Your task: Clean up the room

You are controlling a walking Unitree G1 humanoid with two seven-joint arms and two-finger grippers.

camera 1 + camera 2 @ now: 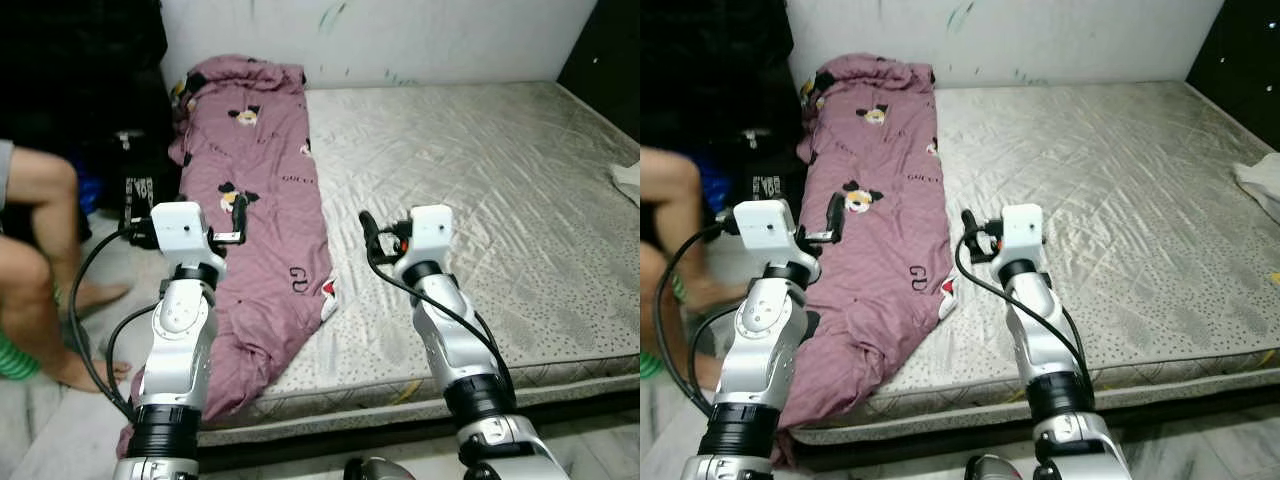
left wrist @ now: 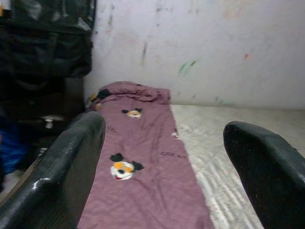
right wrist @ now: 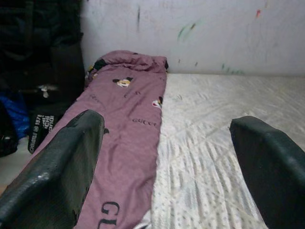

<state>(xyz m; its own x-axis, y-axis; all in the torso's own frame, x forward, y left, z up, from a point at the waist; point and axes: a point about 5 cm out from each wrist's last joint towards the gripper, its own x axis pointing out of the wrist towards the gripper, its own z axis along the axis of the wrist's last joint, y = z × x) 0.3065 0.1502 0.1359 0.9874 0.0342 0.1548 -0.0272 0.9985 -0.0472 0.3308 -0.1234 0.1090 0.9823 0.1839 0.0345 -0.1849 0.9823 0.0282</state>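
A mauve blanket (image 1: 262, 200) printed with cartoon mice lies in a long strip down the left side of the grey quilted mattress (image 1: 480, 190). Its near end hangs over the bed's front left corner. My left gripper (image 1: 239, 217) hovers open well above the blanket's middle, with nothing between its fingers (image 2: 62, 167). My right gripper (image 1: 368, 238) is open over bare mattress just right of the blanket's edge, and it is also empty. Both wrist views look along the blanket (image 3: 128, 124) toward the white wall.
A person's bare legs (image 1: 40, 270) are on the floor left of the bed. Black bags (image 1: 130, 175) stand beside the blanket's far end. A white cloth (image 1: 628, 182) lies at the mattress's right edge. Dark furniture (image 1: 610, 50) is at the far right.
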